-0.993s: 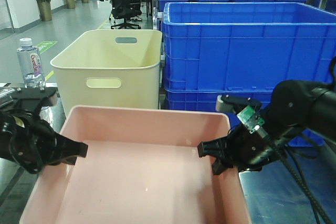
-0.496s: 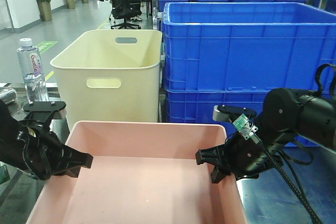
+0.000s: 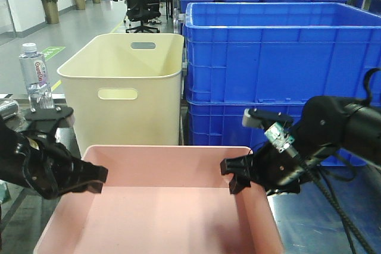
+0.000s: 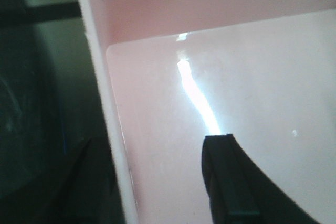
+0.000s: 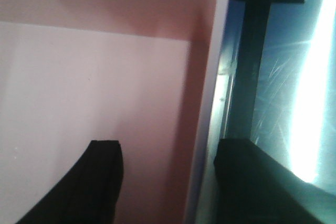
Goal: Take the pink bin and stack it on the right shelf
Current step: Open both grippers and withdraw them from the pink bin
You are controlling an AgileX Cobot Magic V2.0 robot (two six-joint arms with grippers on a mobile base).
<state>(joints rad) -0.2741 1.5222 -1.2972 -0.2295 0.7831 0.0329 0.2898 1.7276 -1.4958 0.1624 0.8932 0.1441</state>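
Pink bin (image 3: 161,212) level, lengthwise toward camera

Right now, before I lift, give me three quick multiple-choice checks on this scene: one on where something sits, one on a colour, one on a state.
1. Where does the water bottle stand?
A. left of the cream bin
B. inside the pink bin
C. on top of the blue crates

2. What colour is the tall bin with handle slots behind the pink bin?
A. blue
B. cream
C. green

3. How do the left gripper and right gripper stand at the pink bin?
A. both hang well above it
B. each straddles a side wall
C. both rest on its floor

Answers
1: A, it shows at the far left of the front view, beside that bin.
2: B, its walls are pale cream.
3: B, each wrist view shows one finger inside the wall and one outside.
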